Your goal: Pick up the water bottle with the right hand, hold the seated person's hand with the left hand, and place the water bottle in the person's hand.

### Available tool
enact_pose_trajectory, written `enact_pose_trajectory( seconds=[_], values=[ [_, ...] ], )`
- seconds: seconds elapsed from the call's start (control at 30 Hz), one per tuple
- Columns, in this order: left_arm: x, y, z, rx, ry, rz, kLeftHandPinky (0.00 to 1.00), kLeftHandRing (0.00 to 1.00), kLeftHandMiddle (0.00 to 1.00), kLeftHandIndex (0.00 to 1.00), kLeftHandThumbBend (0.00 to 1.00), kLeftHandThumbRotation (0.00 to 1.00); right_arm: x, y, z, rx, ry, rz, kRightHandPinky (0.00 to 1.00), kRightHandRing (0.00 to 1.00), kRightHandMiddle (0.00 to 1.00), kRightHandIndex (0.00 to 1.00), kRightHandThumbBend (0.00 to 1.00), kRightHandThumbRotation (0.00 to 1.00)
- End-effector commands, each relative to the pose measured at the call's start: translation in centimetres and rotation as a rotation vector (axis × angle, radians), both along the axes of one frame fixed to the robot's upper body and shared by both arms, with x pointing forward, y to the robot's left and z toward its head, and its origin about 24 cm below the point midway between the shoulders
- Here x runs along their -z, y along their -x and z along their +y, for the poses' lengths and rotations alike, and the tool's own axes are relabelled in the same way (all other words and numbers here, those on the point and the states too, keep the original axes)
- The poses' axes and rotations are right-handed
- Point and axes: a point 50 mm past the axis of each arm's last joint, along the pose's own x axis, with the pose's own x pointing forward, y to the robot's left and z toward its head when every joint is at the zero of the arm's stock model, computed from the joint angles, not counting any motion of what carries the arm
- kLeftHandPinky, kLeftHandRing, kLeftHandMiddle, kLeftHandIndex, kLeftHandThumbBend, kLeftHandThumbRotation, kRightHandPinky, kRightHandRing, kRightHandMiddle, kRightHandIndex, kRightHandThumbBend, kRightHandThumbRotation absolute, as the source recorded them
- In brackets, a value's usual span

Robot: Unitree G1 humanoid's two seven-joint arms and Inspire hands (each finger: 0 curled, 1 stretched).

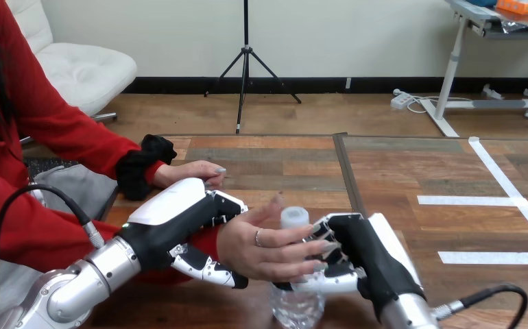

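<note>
Bright, even light with only soft shadows.

Lab-style test space (probably): wooden table (pixel 385 171) with white tape lines (pixel 470 201).

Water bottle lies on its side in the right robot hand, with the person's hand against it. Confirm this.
Not quite. The head view shows the water bottle standing upright, not lying on its side. The rest holds: the right robot hand has its fingers curled round it, and the person's hand rests against it.
</note>
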Motion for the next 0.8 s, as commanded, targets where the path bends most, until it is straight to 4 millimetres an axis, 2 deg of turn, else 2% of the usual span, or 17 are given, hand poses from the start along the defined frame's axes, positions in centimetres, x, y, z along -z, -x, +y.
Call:
enact_pose_trajectory(
  seconds=[0.0,0.77],
  values=[
    [-4.9,-2.8,-4.6,0.112,0.161,-0.202,0.27,0.36,0.46,0.48,0.69,0.16,-8.9,0.6,0.9,-0.103,-0.022,-0.371,0.26,0.31,0.39,0.42,0.89,0.00],
    [-4.7,-3.0,-5.0,0.115,0.144,-0.194,0.28,0.37,0.46,0.48,0.70,0.16,-11.4,1.9,0.6,-0.145,0.024,-0.431,0.24,0.29,0.37,0.43,0.90,0.00]
  ],
)
